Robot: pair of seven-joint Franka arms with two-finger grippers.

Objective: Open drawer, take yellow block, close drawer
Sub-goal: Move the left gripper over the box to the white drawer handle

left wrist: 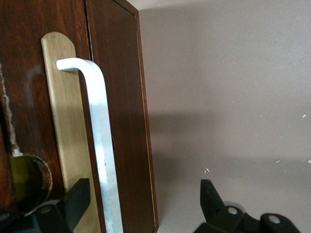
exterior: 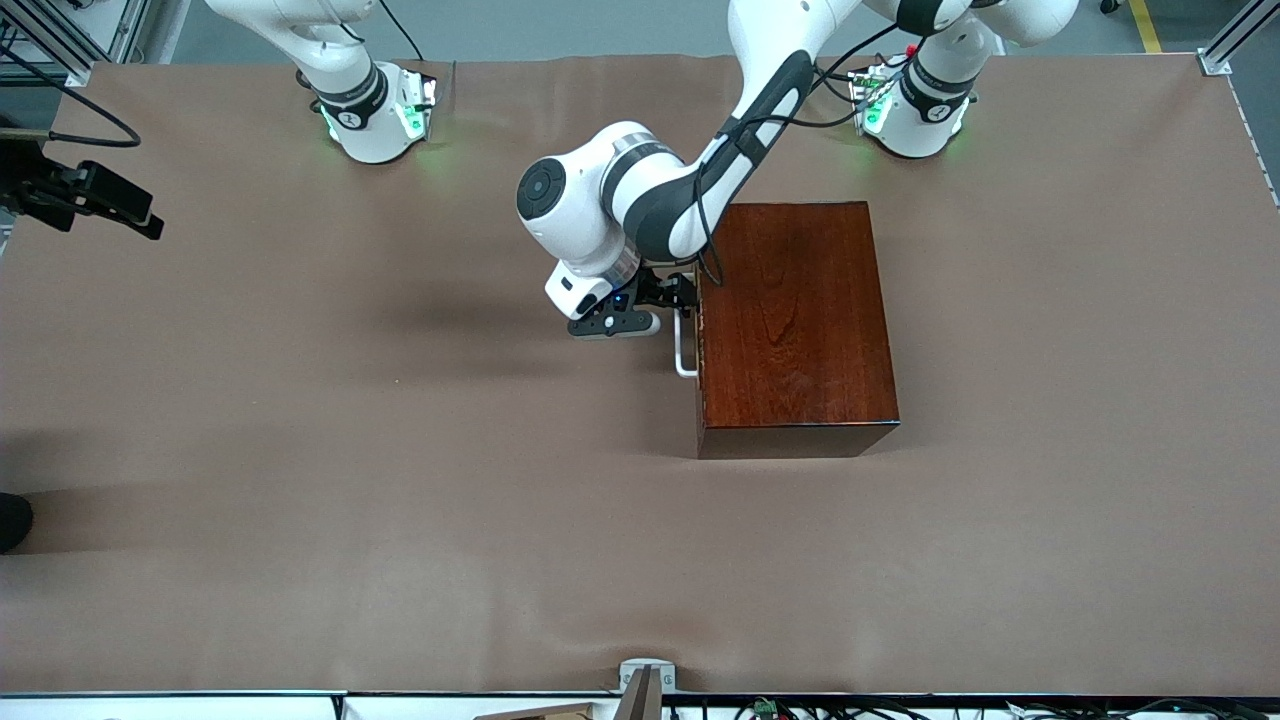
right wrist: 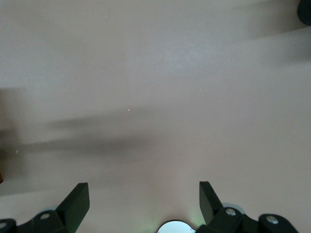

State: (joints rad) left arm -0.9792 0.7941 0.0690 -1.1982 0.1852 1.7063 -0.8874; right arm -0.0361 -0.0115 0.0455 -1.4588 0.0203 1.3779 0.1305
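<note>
The dark reddish-brown wooden box (exterior: 795,320) stands mid-table, its drawer (left wrist: 29,97) shut and facing the right arm's end of the table. The drawer's white bar handle (exterior: 683,345) (left wrist: 99,136) sticks out from its front. My left gripper (exterior: 685,295) (left wrist: 143,194) is level with the handle and open. One of its fingers (left wrist: 77,199) is against the drawer front and the other is out over the table, so the bar lies between them untouched. The yellow block is hidden. My right gripper (right wrist: 144,196) hangs open over bare table, holding nothing.
Brown cloth (exterior: 400,480) covers the whole table. The arms' bases (exterior: 375,115) (exterior: 915,110) stand along the edge farthest from the front camera. A black device (exterior: 90,195) juts in at the right arm's end of the table.
</note>
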